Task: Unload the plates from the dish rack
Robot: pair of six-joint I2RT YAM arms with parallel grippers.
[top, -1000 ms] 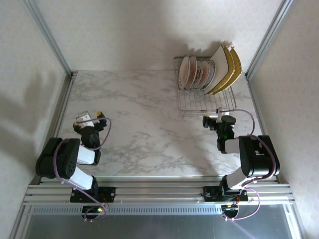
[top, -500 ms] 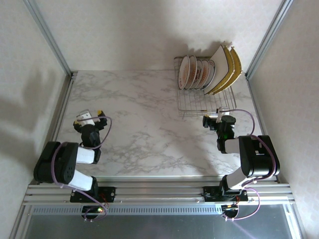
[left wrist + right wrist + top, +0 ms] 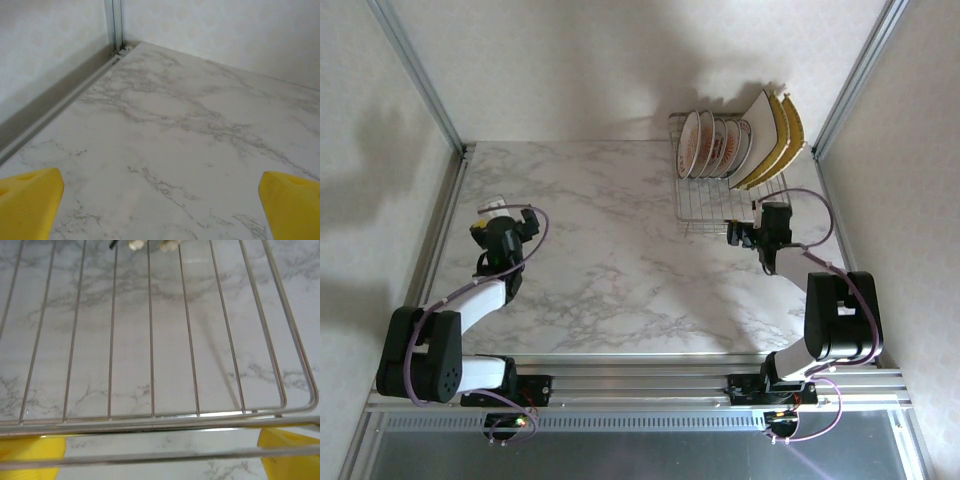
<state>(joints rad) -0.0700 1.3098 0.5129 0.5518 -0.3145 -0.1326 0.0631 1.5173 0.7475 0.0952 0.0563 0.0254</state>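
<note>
plates (image 3: 720, 146): patterned-rim rounds, yellow squares, upright | dish rack (image 3: 718, 207): silver wire

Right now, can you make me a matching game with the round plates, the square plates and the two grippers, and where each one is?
Things:
1. round plates
2. square plates
3. left gripper
4. right gripper

Places:
A. open, over the bare marble table
B. leaning at the right end of the dish rack
C. open, at the dish rack's near edge
D. standing on edge in the dish rack's back left part

Pairs: 1-D, 2-B, 3-A, 4-C
</note>
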